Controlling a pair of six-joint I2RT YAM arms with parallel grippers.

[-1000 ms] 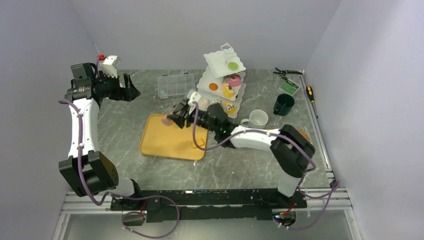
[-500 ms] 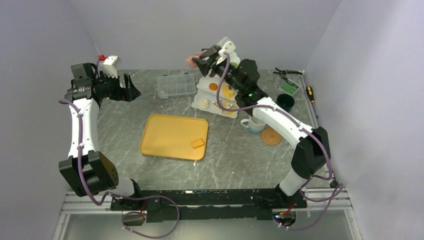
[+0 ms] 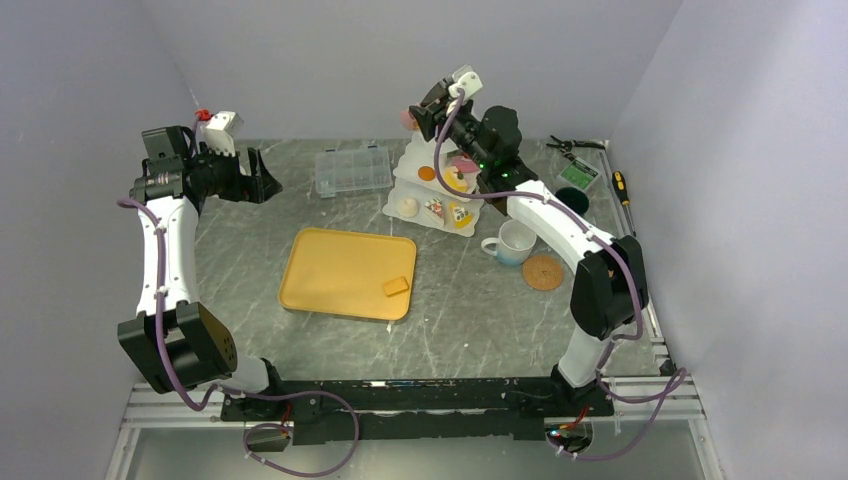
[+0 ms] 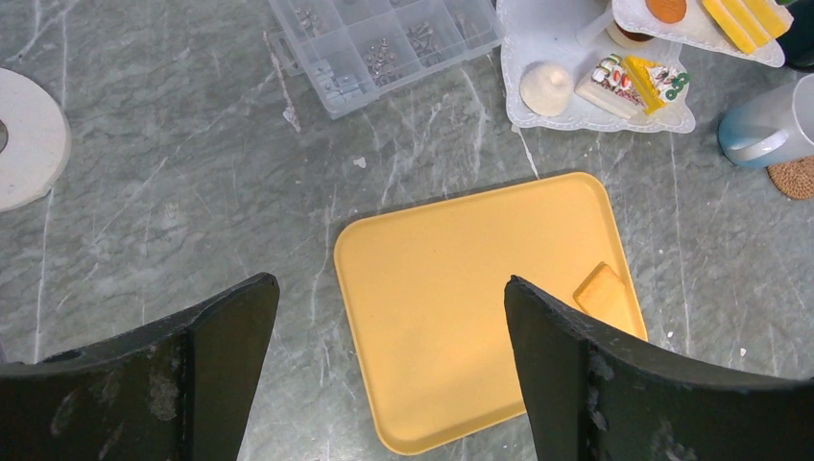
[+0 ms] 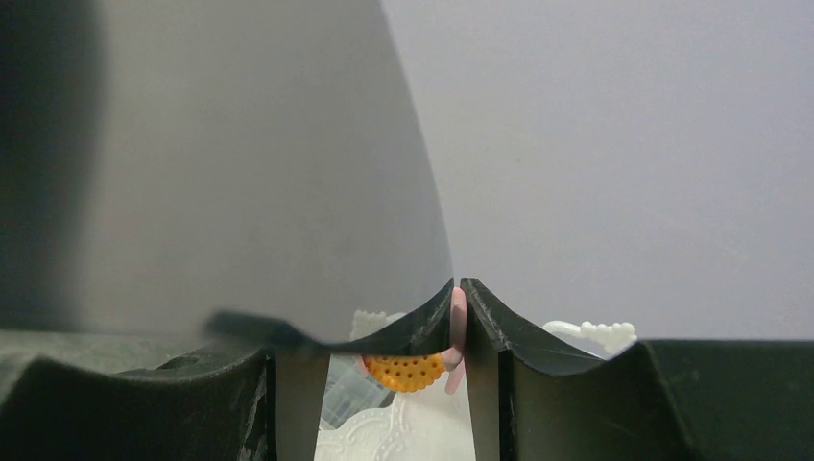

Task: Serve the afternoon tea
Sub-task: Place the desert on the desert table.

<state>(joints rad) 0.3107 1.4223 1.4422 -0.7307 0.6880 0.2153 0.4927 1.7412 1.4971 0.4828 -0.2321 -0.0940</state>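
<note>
In the top view, the step in hand is judged to be the loading of the stand [image 3: 408, 160]: the right claw [image 3: 418, 120] is poised just above the stand's top tier, partly closed on the pink tongs [image 3: 407, 120], so a gentle lowering and an eased squeeze are called for next. In the left wrist view, the left claw [image 4: 392, 288] is seen spread wide and empty, with the tray [image 4: 461, 317] on the stand's near side framed between its fingers. In the right wrist view, a round orange biscuit [image 5: 403, 371] appears caught in the tongs, directly over the stand's scalloped edge.
</note>
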